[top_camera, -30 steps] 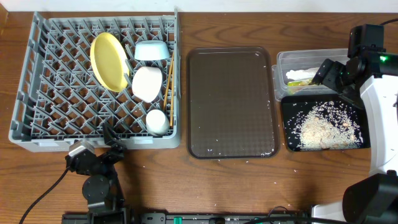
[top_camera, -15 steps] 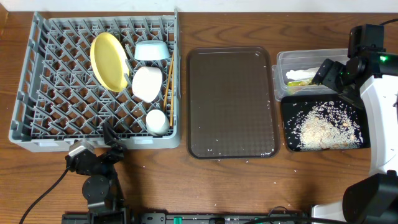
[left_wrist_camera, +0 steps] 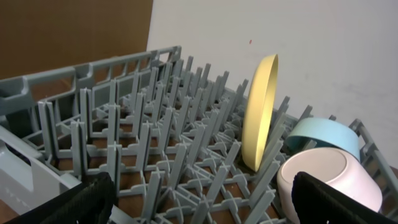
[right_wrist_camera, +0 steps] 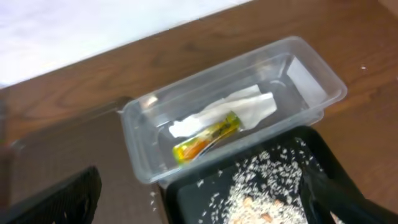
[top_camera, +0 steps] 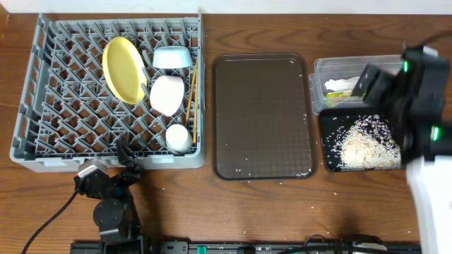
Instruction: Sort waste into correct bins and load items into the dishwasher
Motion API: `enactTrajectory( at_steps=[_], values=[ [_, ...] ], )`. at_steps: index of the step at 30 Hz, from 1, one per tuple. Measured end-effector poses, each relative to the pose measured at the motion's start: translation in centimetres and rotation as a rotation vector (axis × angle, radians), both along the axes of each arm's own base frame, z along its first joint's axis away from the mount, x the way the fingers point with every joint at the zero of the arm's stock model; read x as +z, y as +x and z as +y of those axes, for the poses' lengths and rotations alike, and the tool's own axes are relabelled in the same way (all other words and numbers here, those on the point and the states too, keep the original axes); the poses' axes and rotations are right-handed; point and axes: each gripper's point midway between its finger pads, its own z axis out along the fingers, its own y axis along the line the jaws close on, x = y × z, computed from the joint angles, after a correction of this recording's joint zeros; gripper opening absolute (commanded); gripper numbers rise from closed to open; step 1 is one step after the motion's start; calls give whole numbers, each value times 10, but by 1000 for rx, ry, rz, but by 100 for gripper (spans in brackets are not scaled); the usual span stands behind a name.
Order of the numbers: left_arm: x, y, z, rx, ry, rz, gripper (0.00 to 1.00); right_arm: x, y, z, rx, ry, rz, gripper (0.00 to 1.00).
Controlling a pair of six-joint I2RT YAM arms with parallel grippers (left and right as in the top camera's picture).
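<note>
The grey dish rack (top_camera: 49, 106) is set at the left of the table. All the dishes are gathered in its right part, where the upright pegs hold them. The dark brown serving tray (top_camera: 263, 116) is left in the middle with only a few grains on it. At the right, the black tray (top_camera: 323, 141) and the clear tub (top_camera: 319, 77) are placed touching each other, so that food and dry waste are kept apart.

The right gripper (right_wrist_camera: 199, 199) is held above these two bins, its fingers wide apart and nothing between them. The left gripper (left_wrist_camera: 199, 205) is parked just in front of the rack, also spread wide and empty.

The yellow plate (top_camera: 123, 69) is stood on edge between pegs. The white bowl (top_camera: 167, 94) and the light blue bowl (top_camera: 172, 57) are leaned beside it, and the small white cup (top_camera: 178, 137) is seated nearer the front. The chopsticks (top_camera: 191, 92) are laid along the right wall of the rack.

The napkin (right_wrist_camera: 249, 106) and the wrapper (right_wrist_camera: 205, 138) are seen in the tub, and the rice scraps (top_camera: 364, 144) are spread in the black tray. The task is judged to be practically finished.
</note>
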Motion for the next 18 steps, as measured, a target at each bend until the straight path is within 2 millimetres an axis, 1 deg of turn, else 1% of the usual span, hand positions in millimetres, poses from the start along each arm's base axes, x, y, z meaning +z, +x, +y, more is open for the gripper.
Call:
enactTrajectory(
  at_steps=[2,4,7,10,13,18],
  values=[
    [0,0,0,0,0,1,91,-4,-16,3,14,-6,-61,99],
    [0,0,0,0,0,1,91,-13,-31,5,23,-6,-117,99],
    [0,0,0,1,0,1,92,-33,-54,7,35,-4,-183,99],
    [0,0,0,0,0,1,91,-50,-70,12,53,-1,-249,99],
    [0,0,0,1,0,1,91,-64,-82,18,78,0,-316,99],
    [0,0,0,1,0,1,91,-73,-91,23,103,5,-434,99]
  ],
)
